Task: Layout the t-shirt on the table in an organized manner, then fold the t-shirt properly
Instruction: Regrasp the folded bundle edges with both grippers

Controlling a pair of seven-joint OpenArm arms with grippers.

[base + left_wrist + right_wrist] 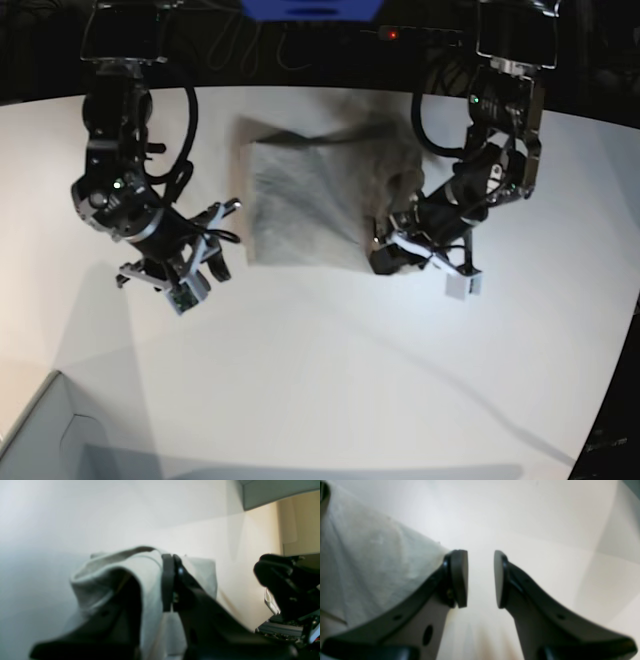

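Note:
The light grey-beige t-shirt (300, 205) lies partly folded on the white table (330, 370), with a raised bunch at its right side. In the base view my left gripper (382, 257) is at the shirt's right front corner. In the left wrist view the left gripper (172, 565) is shut on a fold of the t-shirt (147, 580), which drapes over one finger. My right gripper (213, 248) is just off the shirt's left edge. In the right wrist view the right gripper (481, 580) is open and empty above bare table, with the t-shirt (370, 562) beside its left finger.
A pale grey box corner (40, 440) sits at the table's front left and also shows in the left wrist view (275, 492). The right arm (285, 587) appears dark at the right of the left wrist view. The table's curved edge (620, 400) runs along the right.

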